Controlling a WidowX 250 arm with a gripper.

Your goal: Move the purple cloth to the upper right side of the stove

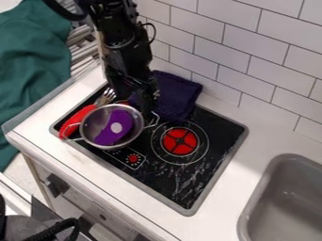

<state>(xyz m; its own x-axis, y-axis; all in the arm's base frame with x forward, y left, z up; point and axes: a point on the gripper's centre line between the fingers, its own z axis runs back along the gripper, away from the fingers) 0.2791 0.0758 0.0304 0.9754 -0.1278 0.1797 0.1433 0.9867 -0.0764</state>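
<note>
Evidently the dark purple fabric cloth [178, 95] is the piece to be placed: it lies folded across the stove's upper edge, close to the white tiled wall [254, 61], with the black two-finger gripper [148, 104] hanging down at its left side. That closeness suggests a grasp or a release, though whether the gripper is clamped on the fabric or parted from it, I cannot tell. The black glass stove [211, 167] has room toward its upper right corner, so a further shift that way might still be needed; the cloth could drag on the pot's handle.

The shiny metal pot [94, 123] serves as a holder, keeping one purple toy piece with a pale round spot [119, 120] within its rim. Beside it, a red toy piece [78, 120] and a silver fork [107, 96] lie close together, perhaps just set aside.

Counted up: one cloth, one pot with two handles, one purple piece, one red piece beside the pot, one fork, one visible red burner disc [180, 141] and one grey sink [286, 202].
</note>
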